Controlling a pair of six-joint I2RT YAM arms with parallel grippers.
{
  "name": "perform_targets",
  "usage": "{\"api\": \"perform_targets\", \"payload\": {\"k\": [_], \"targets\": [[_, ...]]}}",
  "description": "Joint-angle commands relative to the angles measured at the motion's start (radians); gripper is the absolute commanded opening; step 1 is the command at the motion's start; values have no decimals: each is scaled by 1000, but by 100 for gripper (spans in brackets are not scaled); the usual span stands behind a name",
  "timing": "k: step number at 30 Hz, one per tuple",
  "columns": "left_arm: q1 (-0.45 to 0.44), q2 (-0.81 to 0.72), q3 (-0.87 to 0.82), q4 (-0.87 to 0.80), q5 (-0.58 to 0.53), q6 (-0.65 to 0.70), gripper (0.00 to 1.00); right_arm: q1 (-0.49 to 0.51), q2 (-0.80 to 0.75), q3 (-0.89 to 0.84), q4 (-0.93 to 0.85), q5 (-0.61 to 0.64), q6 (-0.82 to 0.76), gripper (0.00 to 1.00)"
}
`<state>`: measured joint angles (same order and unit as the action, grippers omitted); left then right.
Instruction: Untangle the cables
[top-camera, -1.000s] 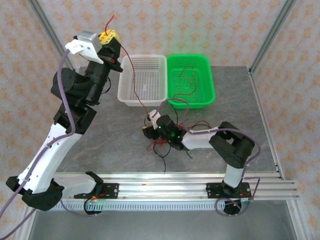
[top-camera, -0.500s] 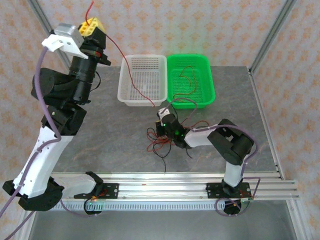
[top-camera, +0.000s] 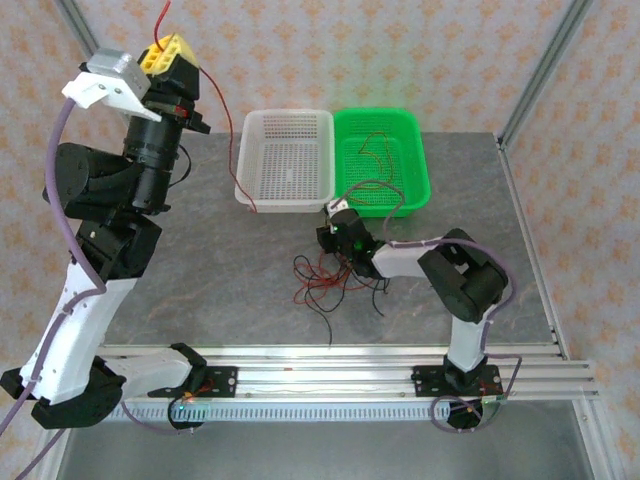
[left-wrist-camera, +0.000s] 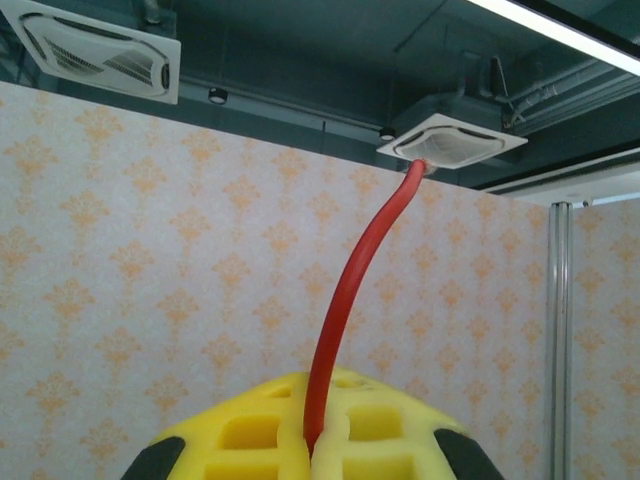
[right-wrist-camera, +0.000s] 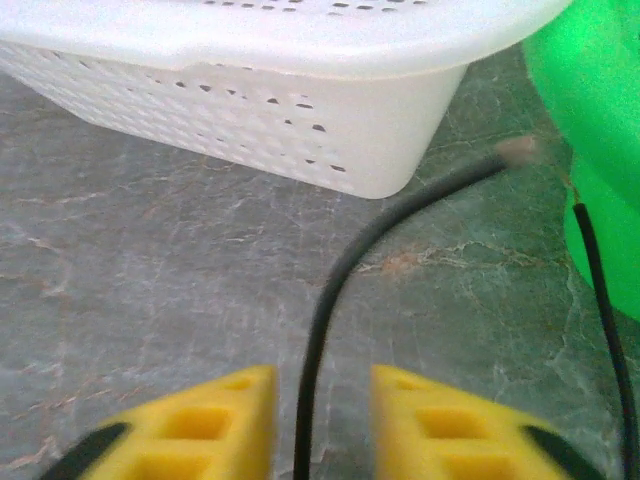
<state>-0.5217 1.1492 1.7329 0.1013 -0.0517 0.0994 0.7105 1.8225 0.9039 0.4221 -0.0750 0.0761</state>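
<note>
My left gripper (top-camera: 168, 54) is raised high at the back left, shut on a red cable (top-camera: 235, 150). That cable hangs down past the white basket's left edge, its lower end loose near the basket's front corner. In the left wrist view the red cable (left-wrist-camera: 345, 300) rises from between the closed yellow fingertips (left-wrist-camera: 380, 420). My right gripper (top-camera: 337, 224) is low on the table just in front of the two baskets. It is open, with a black cable (right-wrist-camera: 330, 290) running up between its separated fingers. A tangle of red and black cables (top-camera: 325, 282) lies on the table just in front of it.
A white basket (top-camera: 286, 113) and a green basket (top-camera: 384, 112) stand side by side at the back; the green one holds a thin red cable. In the right wrist view the white basket's wall (right-wrist-camera: 300, 120) is close ahead and the green basket (right-wrist-camera: 590, 90) is at right.
The left arm rose and swung left with the red cable, whose lower end came out of the pile and swung left. The right gripper moved back toward the baskets.
</note>
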Motion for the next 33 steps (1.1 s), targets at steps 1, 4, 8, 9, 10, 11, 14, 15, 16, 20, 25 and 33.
{"api": "perform_targets", "payload": {"k": [1,4,8,9,10,11,14,15,16,20,25,33], "targets": [[5,26,25,-23,55,-38,0,7,-159,-61,-48,-55,15,59],[6,55,24,-1,78,-64,0,8,-305,-116,-103,-50,10,68],[5,104,16,52,107,-89,0,8,-508,-155,-252,30,19,73],[6,116,14,71,116,-94,0,7,-550,-155,-299,58,27,73],[5,133,9,96,128,-99,0,7,-591,-152,-355,83,43,73],[5,151,5,127,143,-105,0,7,-629,-149,-402,101,57,73],[6,211,-16,251,188,-130,0,7,-723,-159,-500,134,117,73],[5,233,-15,287,202,-139,0,8,-746,-165,-520,140,135,74],[5,264,-7,326,213,-151,0,7,-771,-175,-537,147,157,76],[5,396,44,439,245,-185,0,7,-841,-213,-568,170,221,80],[5,592,131,595,288,-215,0,7,-865,-248,-578,171,256,80],[7,937,378,673,320,-303,0,7,-870,-299,-559,160,296,79]]}}
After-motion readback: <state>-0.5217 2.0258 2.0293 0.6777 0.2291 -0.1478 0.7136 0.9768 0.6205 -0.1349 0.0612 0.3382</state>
